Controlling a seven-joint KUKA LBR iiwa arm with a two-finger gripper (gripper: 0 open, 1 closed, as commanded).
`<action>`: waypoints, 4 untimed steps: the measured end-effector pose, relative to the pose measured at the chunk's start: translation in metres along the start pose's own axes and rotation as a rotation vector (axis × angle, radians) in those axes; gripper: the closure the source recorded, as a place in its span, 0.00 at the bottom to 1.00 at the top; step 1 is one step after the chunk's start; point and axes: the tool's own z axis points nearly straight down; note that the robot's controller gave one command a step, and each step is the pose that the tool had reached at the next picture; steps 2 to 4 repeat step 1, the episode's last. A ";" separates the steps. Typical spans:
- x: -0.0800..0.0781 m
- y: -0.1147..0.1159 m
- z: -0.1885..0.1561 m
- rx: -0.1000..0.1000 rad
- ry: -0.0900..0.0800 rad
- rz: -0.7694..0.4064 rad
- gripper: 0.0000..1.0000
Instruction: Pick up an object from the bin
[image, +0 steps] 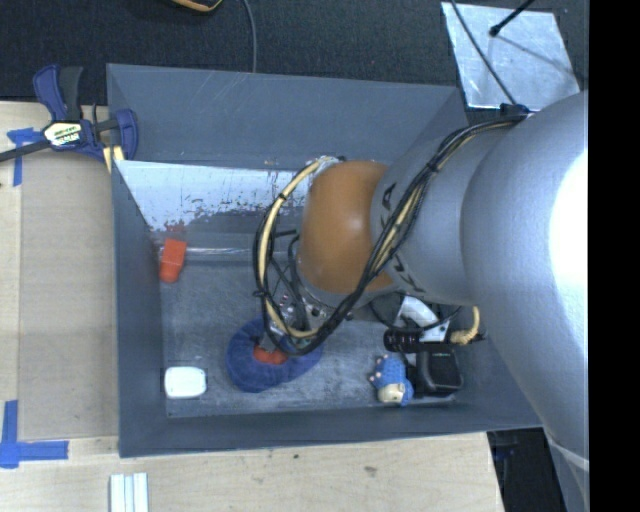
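Blue object (250, 372): a soft, rounded, cloth-like lump lying on the bin floor at the near side, left of centre.
Red-orange patch (268, 353): sits on the blue object's top edge, right at the gripper's tip. Whether it is a separate thing cannot be told.
Gripper (283, 335): low in the bin, directly over the upper right part of the blue object and touching or nearly touching it.
Grip state: cannot be told, as cables and the orange cover (340, 225) hide the tip.
White object (185, 381): small and rounded, to the left of the blue object in the near left corner and apart from it.
Orange block (172, 258): by the left wall, farther back and well apart from the gripper.
Blue and yellow figure (392, 380): small, at the near right, just beside a black object (438, 368).
Bin (290, 120): grey metal, with scuffed sloping walls.
Arm (500, 220): enters from the right and covers the bin's right part.
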 end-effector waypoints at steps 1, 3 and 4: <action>-0.002 0.001 -0.066 -0.002 -0.002 -0.002 1.00; -0.002 0.001 -0.066 -0.002 -0.002 -0.002 1.00; -0.002 0.001 -0.066 -0.002 -0.002 -0.002 1.00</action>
